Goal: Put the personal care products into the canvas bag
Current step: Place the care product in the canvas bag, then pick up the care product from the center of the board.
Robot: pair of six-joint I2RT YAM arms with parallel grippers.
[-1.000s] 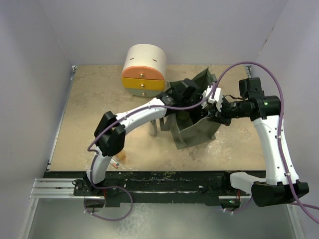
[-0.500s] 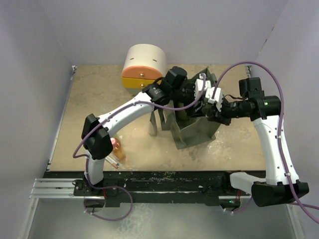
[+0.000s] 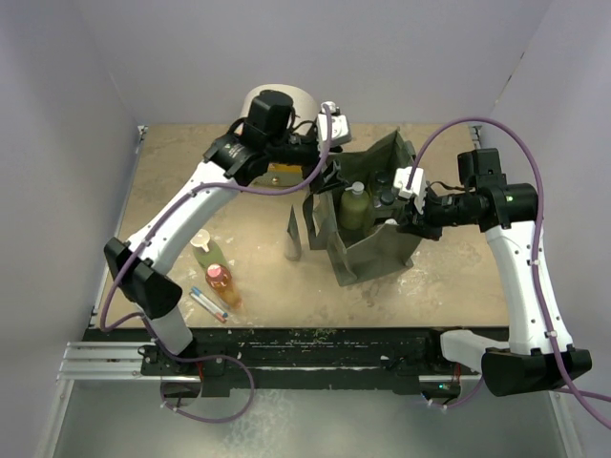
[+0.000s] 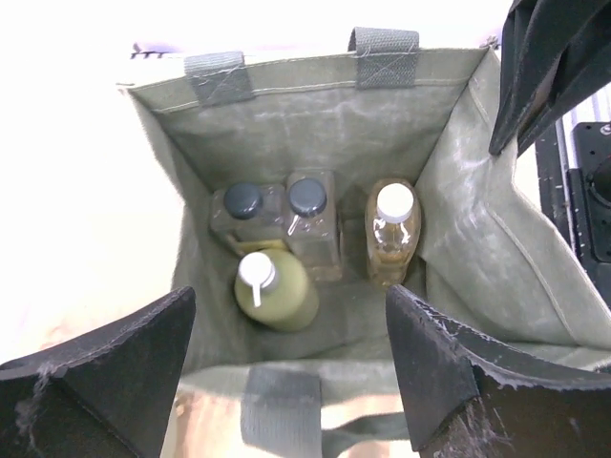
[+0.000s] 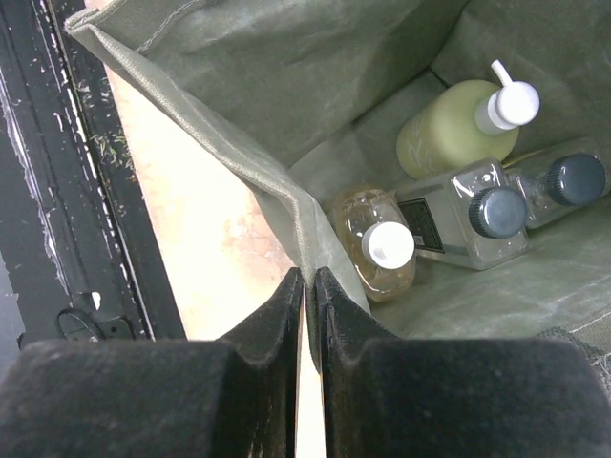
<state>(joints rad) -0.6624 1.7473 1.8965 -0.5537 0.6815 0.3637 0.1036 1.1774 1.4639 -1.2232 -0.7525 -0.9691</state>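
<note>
Beige table [image 3: 430, 281], pale walls. Canvas bag [image 3: 377, 250] sat right of centre w/ pump bottle [image 4: 277, 291], two square bottles [image 4: 307, 229] & yellowish bottle [image 4: 391, 239] inside. Left hand [image 4: 291, 301] hung over it, jaws wide apart, empty. Right hand [image 5: 307, 274]: jaws nearly together at bag's right rim; couldn't tell if cloth was pinched. Next pick prob. green bottle [image 3: 204, 254] or orange bottle [image 3: 221, 283], near left. Best to lift clear of straps [image 4: 382, 43] & pass over slim grey bottle [image 3: 293, 239], left of bag. Drawer unit [image 3: 304, 97]: far side.

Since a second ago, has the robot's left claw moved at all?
Yes. The left gripper has risen out of the canvas bag and drawn back-left, toward the drawer unit, which its arm now partly covers.
</note>
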